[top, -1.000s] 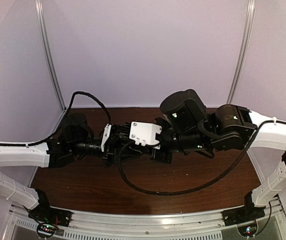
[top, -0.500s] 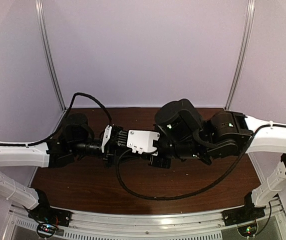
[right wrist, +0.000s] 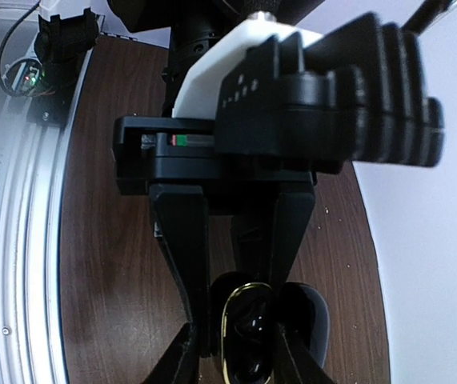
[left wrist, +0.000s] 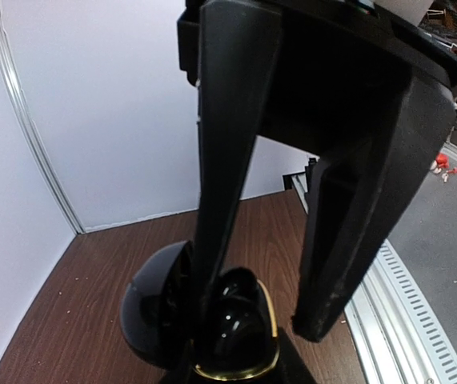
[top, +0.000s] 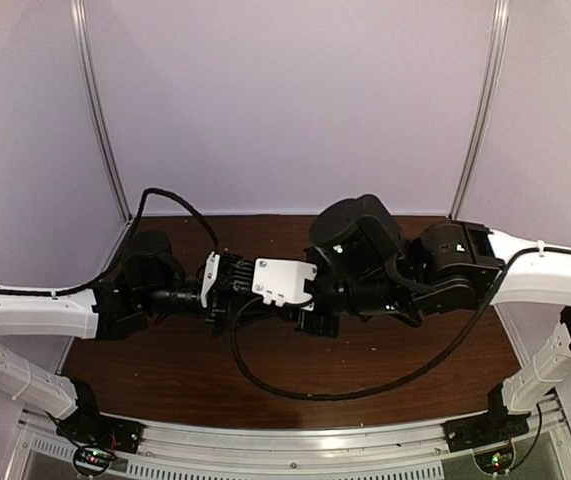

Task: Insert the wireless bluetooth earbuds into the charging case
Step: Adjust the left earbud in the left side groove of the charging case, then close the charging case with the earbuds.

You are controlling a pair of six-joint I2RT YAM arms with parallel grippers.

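Mid-table, nose to nose: left gripper (right wrist: 240, 308) pinches the case (left wrist: 240, 324), its lid (left wrist: 152, 308) swung open alongside and its mouth facing the right gripper (left wrist: 268, 336). Right jaws are spread, one finger tip right at the gold rim (right wrist: 225, 336), the other just off to the side. Nothing shows between them.

Risks, as I judge them: a finger catching the rim could twist the case in its pinch or knock the lid shut. A half-seated bud might pop out and roll across the table (left wrist: 76, 320).

Contents: glossy black inside the rim (bud or bare well, can't tell). No bud shows apart from that.
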